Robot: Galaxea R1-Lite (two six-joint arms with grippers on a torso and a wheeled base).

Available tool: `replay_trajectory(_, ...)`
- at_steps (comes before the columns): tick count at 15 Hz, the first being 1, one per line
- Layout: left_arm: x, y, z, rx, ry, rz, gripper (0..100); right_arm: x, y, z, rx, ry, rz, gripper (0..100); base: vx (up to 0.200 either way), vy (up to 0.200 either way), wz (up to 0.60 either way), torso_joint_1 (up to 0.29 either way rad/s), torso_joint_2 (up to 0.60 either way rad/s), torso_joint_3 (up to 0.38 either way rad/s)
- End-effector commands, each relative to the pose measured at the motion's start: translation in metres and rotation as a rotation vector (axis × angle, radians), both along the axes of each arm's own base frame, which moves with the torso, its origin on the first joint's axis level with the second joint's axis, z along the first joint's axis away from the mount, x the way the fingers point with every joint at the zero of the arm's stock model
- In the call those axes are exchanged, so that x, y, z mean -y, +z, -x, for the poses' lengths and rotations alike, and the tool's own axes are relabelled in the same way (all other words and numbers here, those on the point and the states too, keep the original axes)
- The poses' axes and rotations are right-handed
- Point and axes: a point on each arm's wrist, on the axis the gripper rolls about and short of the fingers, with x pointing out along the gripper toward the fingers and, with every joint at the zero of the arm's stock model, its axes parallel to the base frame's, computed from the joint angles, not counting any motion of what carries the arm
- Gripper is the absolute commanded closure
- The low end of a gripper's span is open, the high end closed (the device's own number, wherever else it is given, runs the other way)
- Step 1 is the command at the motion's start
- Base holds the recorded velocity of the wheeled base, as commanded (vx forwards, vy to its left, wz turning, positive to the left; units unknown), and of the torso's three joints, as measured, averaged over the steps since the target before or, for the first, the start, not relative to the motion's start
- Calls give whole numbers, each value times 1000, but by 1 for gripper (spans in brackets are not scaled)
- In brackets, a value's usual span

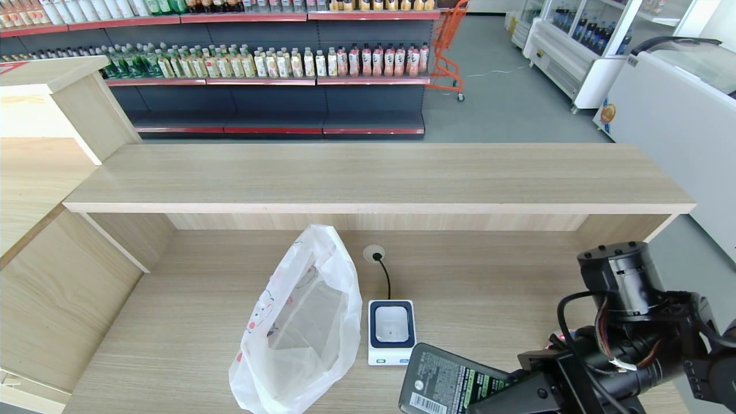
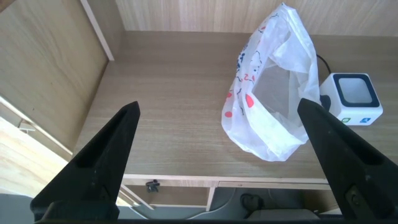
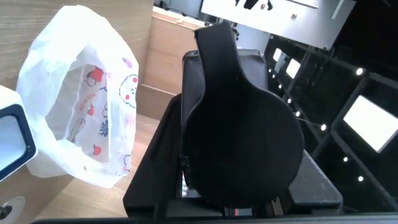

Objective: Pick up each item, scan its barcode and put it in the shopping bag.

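A dark flat package (image 1: 445, 382) with a barcode label on its near corner hangs just right of the white barcode scanner (image 1: 391, 330), high over the counter. My right gripper (image 1: 513, 386) is shut on its right end. In the right wrist view the package (image 3: 239, 124) is a black shape, with the shopping bag (image 3: 81, 99) and the scanner (image 3: 12, 140) beyond it. The white printed shopping bag (image 1: 299, 328) stands open, left of the scanner with a small gap between them. My left gripper (image 2: 217, 162) is open and holds nothing, above the counter's front edge, with the bag (image 2: 273, 93) ahead of it.
A raised wooden ledge (image 1: 374, 178) runs across the back of the counter, with side walls at both ends. The scanner's cable goes to a grommet (image 1: 374, 253) behind it. Bare counter (image 1: 172, 322) lies left of the bag. Shelves of bottles (image 1: 264, 62) stand beyond.
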Motion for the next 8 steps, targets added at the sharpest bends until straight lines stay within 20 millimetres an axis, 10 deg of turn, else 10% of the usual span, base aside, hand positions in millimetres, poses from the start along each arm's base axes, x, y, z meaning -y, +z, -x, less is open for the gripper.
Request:
replay_trajectory(1, 0, 0, 0, 1, 0, 0, 0, 1, 10, -5, -210, -80, 7, 100, 0, 0, 0, 0, 0, 0)
replay_trajectory(3, 0, 0, 0, 1, 0, 0, 0, 24, 29, -7, -434, -266, -15, 100, 0, 0, 0, 0, 0, 0)
replay_trajectory(5, 0, 0, 0, 1, 0, 0, 0, 97, 78, 11, -591, -819, -233, 100, 0, 0, 0, 0, 0, 0)
replay_trajectory(8, 0, 0, 0, 1, 0, 0, 0, 106, 62, 16, -1316, -993, -395, 100, 0, 0, 0, 0, 0, 0)
